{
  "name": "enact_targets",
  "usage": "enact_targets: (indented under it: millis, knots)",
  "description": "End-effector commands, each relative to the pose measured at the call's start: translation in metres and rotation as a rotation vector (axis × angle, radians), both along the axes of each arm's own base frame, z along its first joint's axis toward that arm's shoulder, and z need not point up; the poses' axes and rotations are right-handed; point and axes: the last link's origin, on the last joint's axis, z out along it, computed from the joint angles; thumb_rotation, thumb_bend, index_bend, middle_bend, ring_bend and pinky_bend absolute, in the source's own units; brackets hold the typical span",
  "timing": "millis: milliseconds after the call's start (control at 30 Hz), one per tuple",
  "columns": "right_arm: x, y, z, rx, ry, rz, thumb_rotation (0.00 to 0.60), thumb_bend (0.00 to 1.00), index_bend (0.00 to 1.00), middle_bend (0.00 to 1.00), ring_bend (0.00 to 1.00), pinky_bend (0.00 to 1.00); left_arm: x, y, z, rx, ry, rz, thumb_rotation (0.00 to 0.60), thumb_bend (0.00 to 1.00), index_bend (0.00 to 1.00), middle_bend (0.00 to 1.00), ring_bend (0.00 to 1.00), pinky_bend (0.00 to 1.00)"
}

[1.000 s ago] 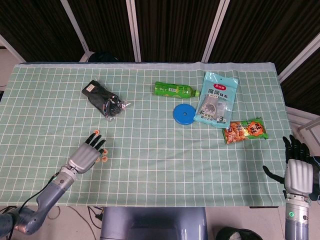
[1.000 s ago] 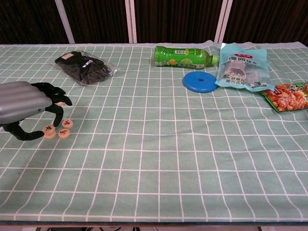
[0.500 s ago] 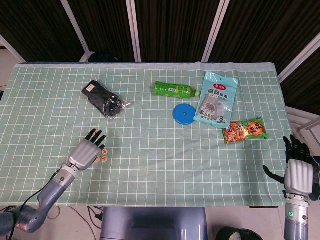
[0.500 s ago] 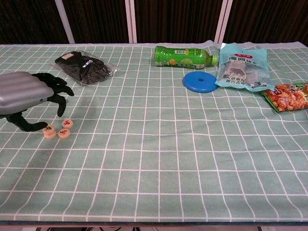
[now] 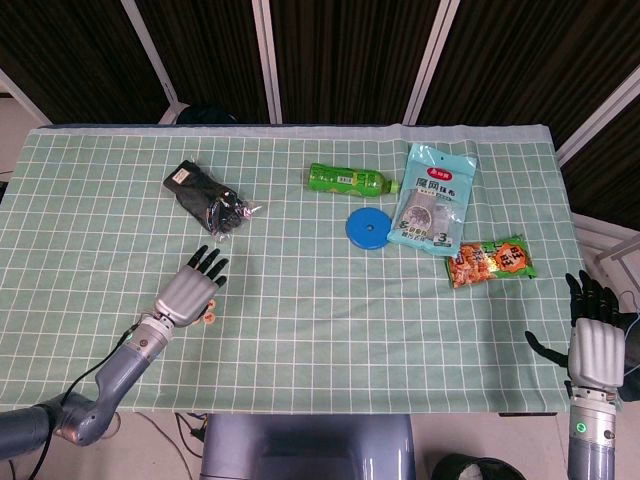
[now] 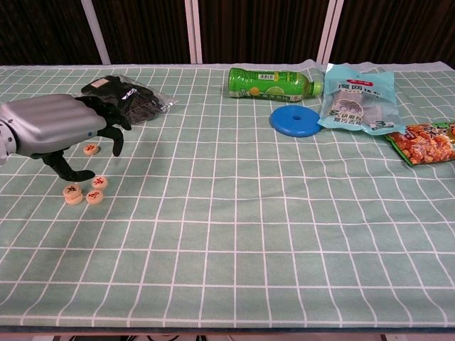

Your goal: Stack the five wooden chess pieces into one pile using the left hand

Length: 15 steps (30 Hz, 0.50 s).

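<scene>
Small round wooden chess pieces lie on the green checked cloth at the near left. One piece [image 6: 91,149] sits just under my left hand's fingers. Four more lie closer to me: one [image 6: 99,182], one [image 6: 94,197], and a stack of two. My left hand [image 6: 60,128] hovers over them with fingers apart and curved down, holding nothing. In the head view the left hand [image 5: 190,290] hides most pieces; two pieces show beside it. My right hand [image 5: 596,345] hangs off the table's right edge, fingers extended, empty.
A black packet [image 6: 126,99] lies just beyond the left hand. Further right are a green bottle [image 6: 274,83], a blue disc [image 6: 296,121], a light blue pouch [image 6: 355,99] and an orange snack bag [image 6: 424,142].
My left hand has risen and shifted right and away from me, off the four near pieces. The piece under its fingers now shows. The right hand stays still.
</scene>
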Motion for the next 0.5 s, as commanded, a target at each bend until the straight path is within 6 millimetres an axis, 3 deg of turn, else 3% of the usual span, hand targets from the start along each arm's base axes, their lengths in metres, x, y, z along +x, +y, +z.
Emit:
enact_targets:
  millis: [33, 500]
  knots:
    - [-0.001, 0.000, 0.000, -0.001, -0.002, -0.004, 0.600, 0.25, 0.06, 0.00, 0.02, 0.00, 0.001, -0.003, -0.004, -0.013, 0.004, -0.003, 0.600, 0.29, 0.39, 0.11, 0.00, 0.08]
    - [-0.002, -0.001, 0.002, -0.008, -0.009, -0.007, 0.600, 0.25, 0.06, 0.00, 0.02, 0.00, -0.002, -0.020, -0.005, -0.049, 0.004, -0.029, 0.600, 0.29, 0.42, 0.11, 0.00, 0.08]
